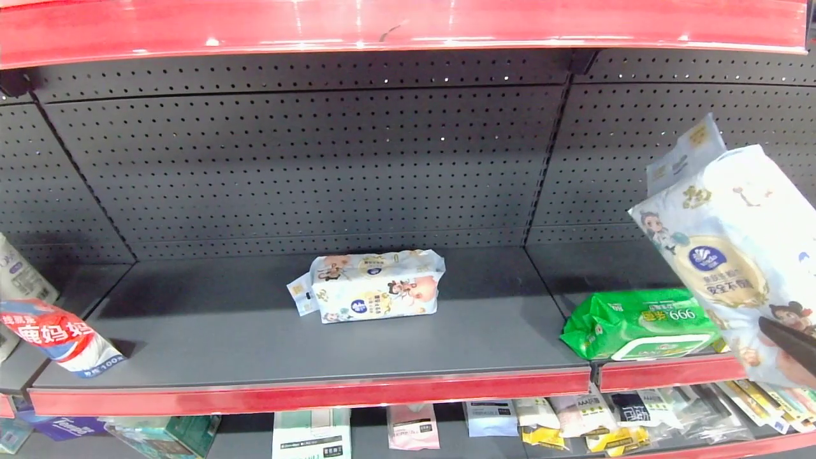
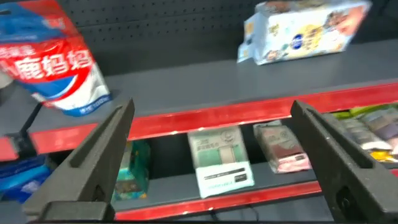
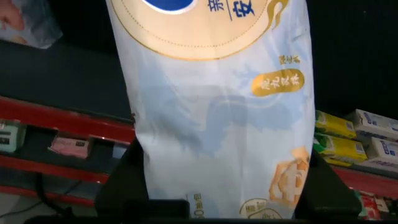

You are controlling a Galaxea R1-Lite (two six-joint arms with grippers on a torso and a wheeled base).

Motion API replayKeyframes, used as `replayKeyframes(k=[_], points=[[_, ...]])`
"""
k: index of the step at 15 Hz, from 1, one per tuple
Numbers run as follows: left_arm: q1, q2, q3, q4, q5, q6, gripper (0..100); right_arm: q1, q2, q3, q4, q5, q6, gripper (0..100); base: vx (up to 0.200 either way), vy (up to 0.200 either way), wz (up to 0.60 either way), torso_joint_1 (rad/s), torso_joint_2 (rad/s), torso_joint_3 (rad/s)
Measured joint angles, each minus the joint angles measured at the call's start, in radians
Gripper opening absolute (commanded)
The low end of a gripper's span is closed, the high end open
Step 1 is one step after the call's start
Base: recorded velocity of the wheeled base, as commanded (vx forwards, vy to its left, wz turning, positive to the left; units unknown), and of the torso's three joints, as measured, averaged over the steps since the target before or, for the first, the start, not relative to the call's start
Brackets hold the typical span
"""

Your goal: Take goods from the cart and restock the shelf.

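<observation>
Meanwhile, right end effector [image 3: 224, 186] pinches the cartoon-printed tissue pack [image 1: 733, 255]; left end effector [image 2: 211, 109] spread.

A: The shelf board [image 1: 223, 331] looks like grey metal, smooth and dull. The back wall [image 1: 306, 159] is the same dull metal, full of little holes.
B: The red strip [image 1: 306, 395] along its front is shiny. The small pack [image 1: 376, 285], the green pack [image 1: 637, 319] and the big white pack [image 1: 733, 255] all have thin, shiny plastic wrap.

At the left, tilted red-and-white bag [image 1: 60, 338]; at the right, green pack [image 1: 641, 322] lying flat. Below, row of small packets [image 1: 414, 426]. Behind everything, dark perforated panel [image 1: 299, 166].
</observation>
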Motion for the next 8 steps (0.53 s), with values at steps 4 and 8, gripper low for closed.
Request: replayKeyframes(k=[4, 8], points=[[0.064, 0.025, 0.0, 0.0, 0.004, 0.011, 100, -0.001, -0.086, 0.003, 0.066, -0.06, 0.066, 0, 0.0, 0.0, 0.0, 0.0, 0.0, 0.0], [0.003, 0.052, 0.0, 0.0, 0.003, 0.018, 100, 0.001, -0.25, -0.022, 0.372, -0.079, 0.077, 0, 0.0, 0.0, 0.0, 0.0, 0.0, 0.0]])
